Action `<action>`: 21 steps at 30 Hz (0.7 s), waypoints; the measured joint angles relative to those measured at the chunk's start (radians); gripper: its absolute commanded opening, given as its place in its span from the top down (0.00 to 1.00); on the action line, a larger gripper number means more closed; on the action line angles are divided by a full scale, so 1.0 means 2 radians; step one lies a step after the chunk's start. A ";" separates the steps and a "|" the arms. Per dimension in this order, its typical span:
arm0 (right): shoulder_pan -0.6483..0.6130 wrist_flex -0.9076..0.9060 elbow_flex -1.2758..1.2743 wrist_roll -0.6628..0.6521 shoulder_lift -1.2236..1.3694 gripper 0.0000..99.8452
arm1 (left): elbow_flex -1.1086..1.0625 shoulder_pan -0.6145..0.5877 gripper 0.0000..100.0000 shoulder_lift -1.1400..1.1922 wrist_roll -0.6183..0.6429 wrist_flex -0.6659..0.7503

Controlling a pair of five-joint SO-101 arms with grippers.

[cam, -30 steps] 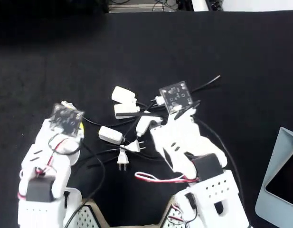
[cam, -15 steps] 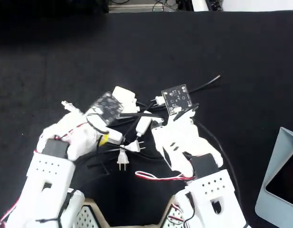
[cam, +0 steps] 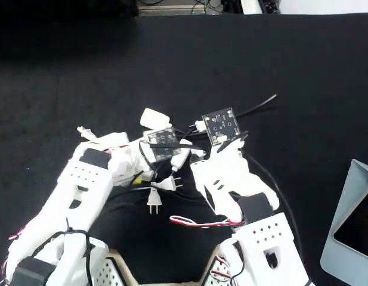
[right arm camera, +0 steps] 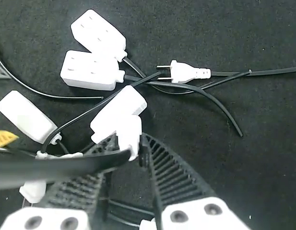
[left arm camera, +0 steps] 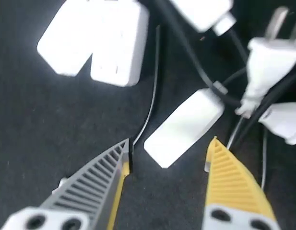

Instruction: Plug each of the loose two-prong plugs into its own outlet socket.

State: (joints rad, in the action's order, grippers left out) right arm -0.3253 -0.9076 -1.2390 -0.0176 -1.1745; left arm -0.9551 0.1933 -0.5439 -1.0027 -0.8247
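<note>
These are light, hard plastic pieces on springy cords that will likely tug back. Take each plug (right arm camera: 186, 73) by its moulded body behind the prongs, and each socket across its flat sides. Your left end effector (left arm camera: 170, 142) stands apart, astride a socket block (left arm camera: 183, 124) lying on the table (cam: 279, 59). Your right end effector (right arm camera: 128, 140) is shut near a second socket block (right arm camera: 120, 108). I count four sockets and, seemingly, three plugs, clustered between the arms.
</note>
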 measured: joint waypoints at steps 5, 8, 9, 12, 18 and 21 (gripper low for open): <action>0.000 0.000 0.000 0.000 0.000 0.99 | 0.004 0.031 0.74 0.002 -0.001 0.015; 0.000 0.000 0.000 0.000 0.000 0.99 | 0.004 0.035 0.74 0.014 -0.001 0.044; 0.000 0.000 0.000 0.000 0.000 0.99 | 0.004 0.035 0.74 0.021 -0.001 0.052; 0.000 0.000 0.000 0.000 0.000 0.99 | 0.004 0.035 0.74 0.055 -0.002 0.066; 0.000 0.000 0.000 0.000 0.000 0.99 | 0.020 0.036 0.81 0.113 -0.002 0.068; 0.000 0.000 0.000 0.000 0.000 0.99 | 0.021 0.037 0.91 0.115 -0.002 0.068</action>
State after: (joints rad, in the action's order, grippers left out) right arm -0.3253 -0.9076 -1.2390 -0.0176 -1.1745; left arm -0.9137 0.2670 -0.3138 -1.0058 -0.6882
